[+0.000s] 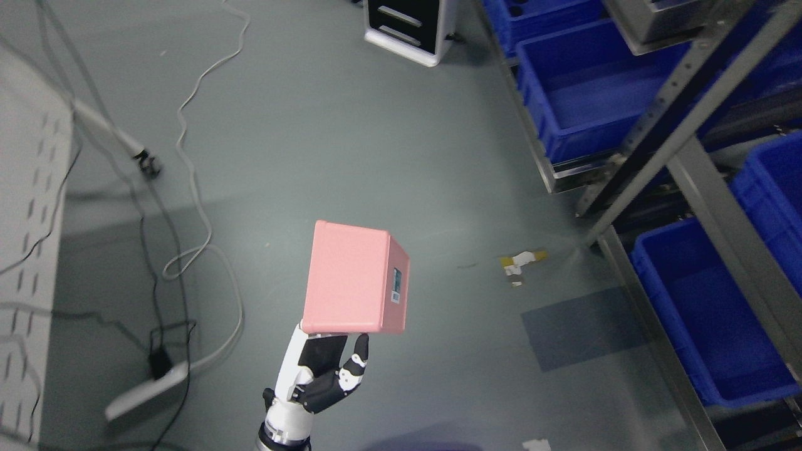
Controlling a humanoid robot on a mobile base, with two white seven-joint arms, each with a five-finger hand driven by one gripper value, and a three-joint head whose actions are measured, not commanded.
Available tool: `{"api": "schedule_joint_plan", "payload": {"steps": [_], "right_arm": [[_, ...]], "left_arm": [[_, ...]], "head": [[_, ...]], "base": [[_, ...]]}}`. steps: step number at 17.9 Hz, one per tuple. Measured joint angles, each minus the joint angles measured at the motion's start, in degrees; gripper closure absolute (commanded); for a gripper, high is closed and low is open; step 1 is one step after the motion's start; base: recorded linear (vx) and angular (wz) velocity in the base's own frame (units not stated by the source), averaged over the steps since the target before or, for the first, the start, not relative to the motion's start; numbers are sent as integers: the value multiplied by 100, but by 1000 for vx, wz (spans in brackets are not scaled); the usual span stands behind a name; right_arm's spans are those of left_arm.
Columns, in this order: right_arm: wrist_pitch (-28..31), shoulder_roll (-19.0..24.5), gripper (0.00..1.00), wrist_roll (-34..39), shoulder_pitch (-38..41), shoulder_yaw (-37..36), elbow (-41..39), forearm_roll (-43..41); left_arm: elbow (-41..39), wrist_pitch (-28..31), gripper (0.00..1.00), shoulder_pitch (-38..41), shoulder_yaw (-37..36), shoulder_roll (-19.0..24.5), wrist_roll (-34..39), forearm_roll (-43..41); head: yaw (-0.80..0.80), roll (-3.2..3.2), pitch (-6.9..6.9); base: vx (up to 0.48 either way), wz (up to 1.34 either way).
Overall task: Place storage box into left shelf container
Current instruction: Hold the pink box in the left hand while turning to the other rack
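A pink storage box (351,279) with a small label on its right side is held up above the grey floor, near the middle of the head view. My left hand (326,366) comes up from the bottom edge and grips the box from below, with its fingers (358,357) curled against the underside. A metal shelf (683,134) runs along the right side and holds blue containers: several at the upper right (583,94), two at the lower right (708,313). The box is well to the left of the shelf. My right hand does not show.
White and black cables (194,188) trail over the floor at the left, beside a white perforated panel (31,219). A white-and-black unit (407,28) stands at the top. Scraps of tape (520,262) lie on the floor near the shelf's foot.
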Motion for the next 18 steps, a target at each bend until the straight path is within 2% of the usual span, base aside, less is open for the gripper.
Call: {"api": "schedule_joint_plan", "payload": {"steps": [8, 16, 18], "right_arm": [[4, 0, 0, 7, 4, 0, 1, 0], [19, 0, 0, 10, 5, 0, 1, 0], [20, 0, 0, 10, 2, 0, 1, 0]], "left_arm": [[327, 0, 97, 177, -197, 63, -63, -15], [587, -13, 97, 165, -103, 93, -142, -35], [638, 196, 97, 13, 93, 91, -136, -37]], "head": [[0, 0, 0], [0, 0, 0], [0, 0, 0]], "base": [[349, -1355], [147, -908], [91, -544]]}}
